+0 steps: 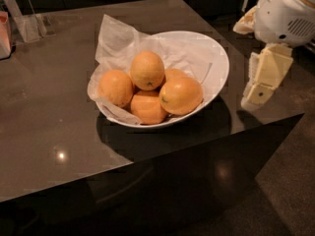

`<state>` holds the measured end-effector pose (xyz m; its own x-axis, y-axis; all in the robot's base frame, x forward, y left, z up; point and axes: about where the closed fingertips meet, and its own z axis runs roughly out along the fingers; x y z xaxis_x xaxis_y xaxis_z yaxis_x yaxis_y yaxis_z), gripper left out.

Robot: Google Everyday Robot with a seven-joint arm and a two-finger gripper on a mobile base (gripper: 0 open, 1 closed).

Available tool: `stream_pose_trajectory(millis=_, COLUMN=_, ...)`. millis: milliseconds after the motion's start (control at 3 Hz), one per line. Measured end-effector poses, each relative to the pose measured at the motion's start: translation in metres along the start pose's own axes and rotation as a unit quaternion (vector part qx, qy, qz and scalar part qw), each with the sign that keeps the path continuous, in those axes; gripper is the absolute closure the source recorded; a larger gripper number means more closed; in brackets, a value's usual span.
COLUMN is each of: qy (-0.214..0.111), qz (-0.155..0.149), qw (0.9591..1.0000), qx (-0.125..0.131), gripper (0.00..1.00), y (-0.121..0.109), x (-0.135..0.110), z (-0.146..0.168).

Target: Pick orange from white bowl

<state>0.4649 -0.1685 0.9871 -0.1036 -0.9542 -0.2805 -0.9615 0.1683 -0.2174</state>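
Observation:
The white bowl (216,58) stands on the dark table, lined with crumpled white paper (115,36). It holds several oranges. The orange (146,70) is the pale, slightly egg-shaped one on top of the pile, with a small dark dot low on its front. A wider oval one (180,95) lies to its right and smaller deeper-orange ones (115,87) lie below and to the left. My gripper (254,98) hangs cream-coloured above the table just inside its right edge, pointing down, to the right of the bowl and apart from it. It holds nothing that I can see.
The glossy dark table (49,112) has its front edge near the bowl and its right corner under my gripper. A clear stand (29,26) and a pink object (4,33) sit at the far left. My white arm housing (288,11) is at the top right.

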Motion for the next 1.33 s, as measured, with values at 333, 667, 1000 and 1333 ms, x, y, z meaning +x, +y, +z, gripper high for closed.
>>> stream_pose_trajectory(millis=333, qy=-0.032, qz=-0.023, qw=0.9987, qx=-0.033, gripper=0.00, y=-0.016, x=-0.039, z=0.016)
stream_pose_trajectory(millis=667, qy=-0.044, qz=-0.026, qw=0.9968, qx=-0.061, gripper=0.00, y=-0.026, x=-0.056, z=0.032)
stream_pose_trajectory(millis=1000, qy=-0.045, qz=-0.027, qw=0.9967, qx=-0.062, gripper=0.00, y=-0.027, x=-0.057, z=0.033)
stream_pose_trajectory(millis=1333, qy=-0.073, qz=-0.030, qw=0.9935, qx=-0.082, gripper=0.00, y=-0.028, x=-0.067, z=0.054)
